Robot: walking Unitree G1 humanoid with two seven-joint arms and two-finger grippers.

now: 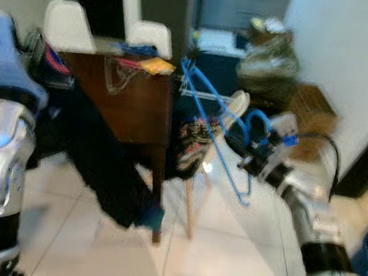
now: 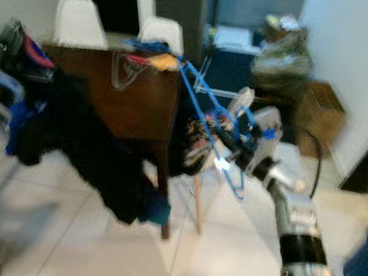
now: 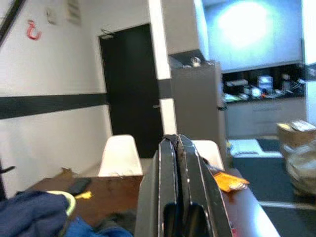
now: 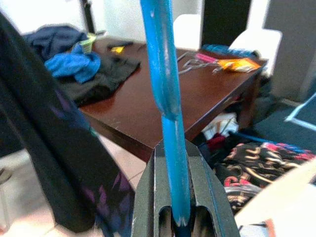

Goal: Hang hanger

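Hanger (image 4: 165, 74), blue, is sitting clamped between my right gripper (image 4: 180, 217) fingers, raised beside the dark wooden table (image 1: 135, 107). Left gripper (image 3: 180, 148) is holding its fingers pressed together, gripping a dark garment. Clothes (image 4: 79, 69) are lying heaped on the tabletop; white chairs (image 1: 68, 22) are standing behind it, on pale tiled floor (image 1: 226, 246).
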